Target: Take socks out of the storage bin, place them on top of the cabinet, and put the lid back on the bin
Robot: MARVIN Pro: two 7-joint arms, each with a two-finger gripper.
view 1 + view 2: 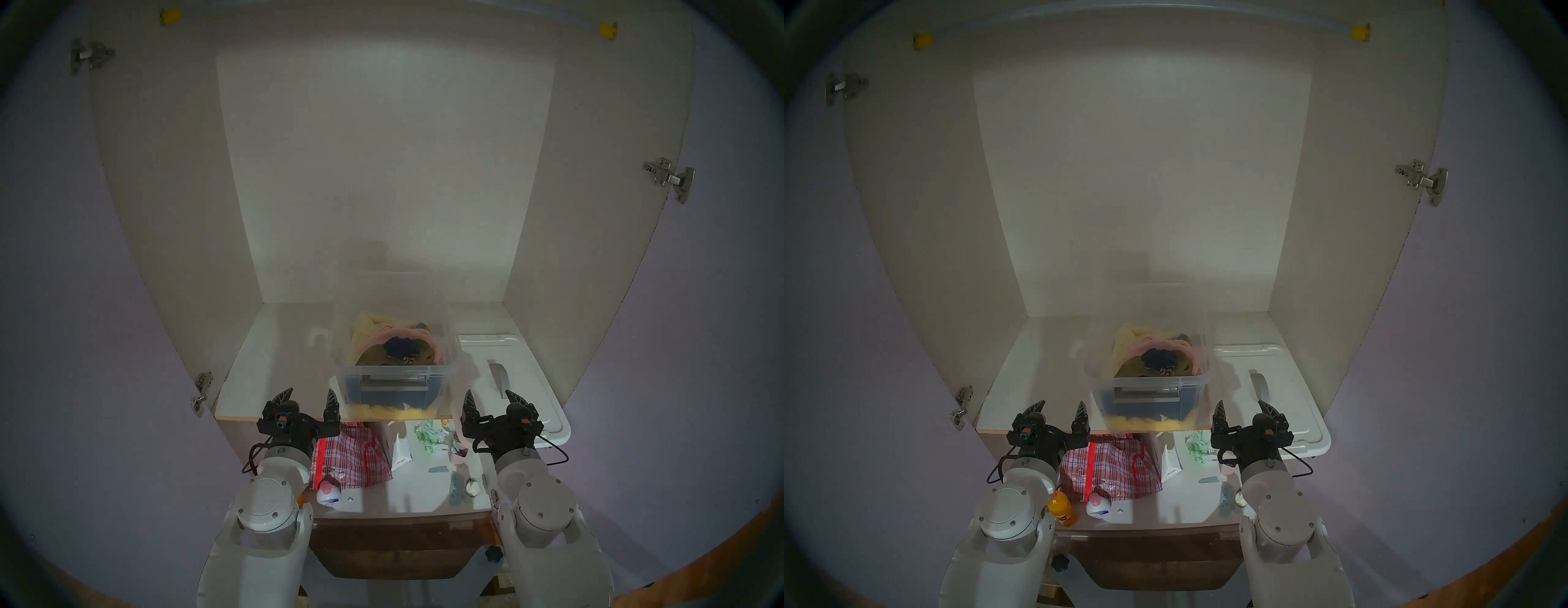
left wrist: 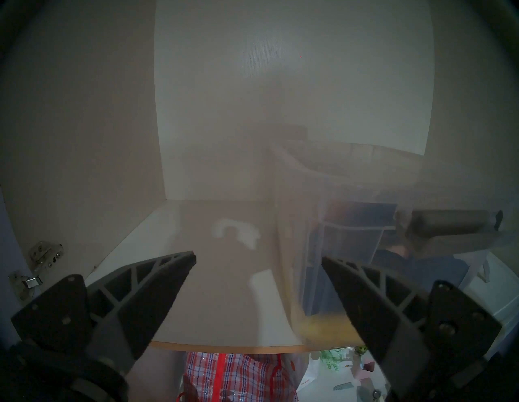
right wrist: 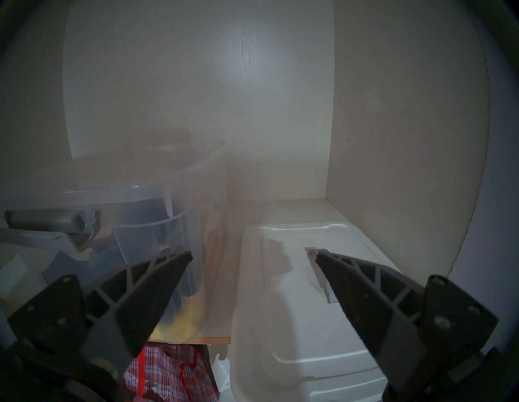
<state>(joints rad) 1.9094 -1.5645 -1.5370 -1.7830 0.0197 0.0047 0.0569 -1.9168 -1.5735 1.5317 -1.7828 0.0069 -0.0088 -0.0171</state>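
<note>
Head view, cabinet (image 1: 382,170): its white shelf surface filled the lower centre of the frame, carrying bin and lid.
Lid (image 1: 522,382): lay flat at lower right, its near end overhanging the shelf edge; a nudge from the right arm could have tipped it off.
Storage bin (image 1: 394,378): sat open at lower centre, close to the front edge.
Socks (image 1: 401,346): lay atop the olive garment (image 1: 373,356) inside the bin; a grab could have snagged that cloth too.
Left gripper (image 1: 309,403): fingers wide, empty, left of the bin.
Right gripper (image 1: 492,405): fingers wide, empty, over the lid's near end.
Hidden: both wrist views were hazy; socks not visible there.
</note>
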